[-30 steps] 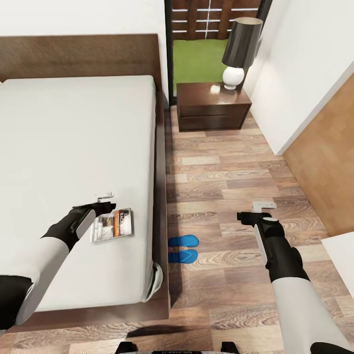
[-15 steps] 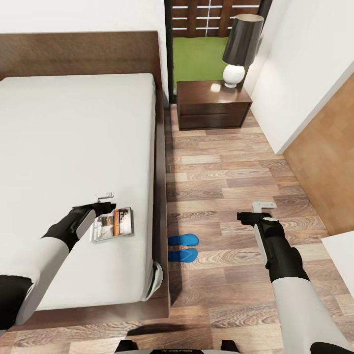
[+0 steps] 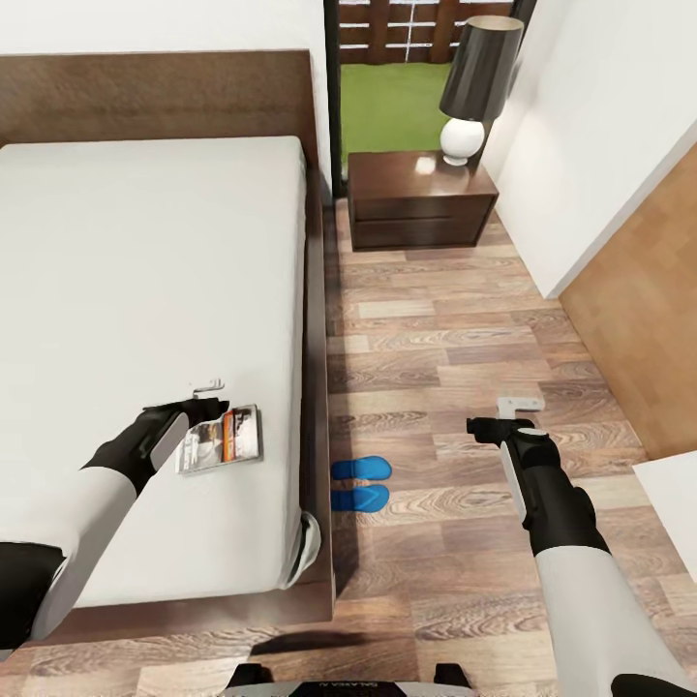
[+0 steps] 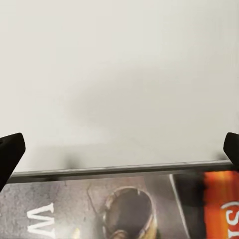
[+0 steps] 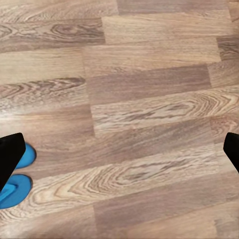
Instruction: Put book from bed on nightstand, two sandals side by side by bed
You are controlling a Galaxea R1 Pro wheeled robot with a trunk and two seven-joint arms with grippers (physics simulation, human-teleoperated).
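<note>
From the head camera, the left tool (image 3: 205, 399) hangs low over the near part of the bed (image 3: 145, 319), its dark tip right at the far-left corner of the book (image 3: 221, 439) — whether it touches the cover I cannot tell, and from here I cannot judge how far its fingers are parted. The book lies flat on the grey mattress, just beside and slightly nearer the robot than that tool, close to the bed's right edge. The right tool (image 3: 505, 414) is held out over the plank floor (image 3: 455, 319), well apart from the bed; the two sandals (image 3: 360, 483) sit side by side on the floor to its left, tight against the bed frame, between it and the book. Far ahead of the right tool stands the nightstand (image 3: 418, 201) by the headboard, with a lamp (image 3: 474, 87) on its glossy top and a window behind. In the left wrist view, the two dark fingertips (image 4: 11, 154) sit at opposite borders, spread wide with nothing between them, and the book's (image 4: 124, 206) edge runs straight across beneath them, orange band at one side, bare mattress (image 4: 119, 69) beyond. In the right wrist view the fingertips (image 5: 10, 154) are likewise spread wide and empty — floorboards (image 5: 129, 109) lie below, and the blue sandals (image 5: 15, 174) peek out beside one fingertip.
</note>
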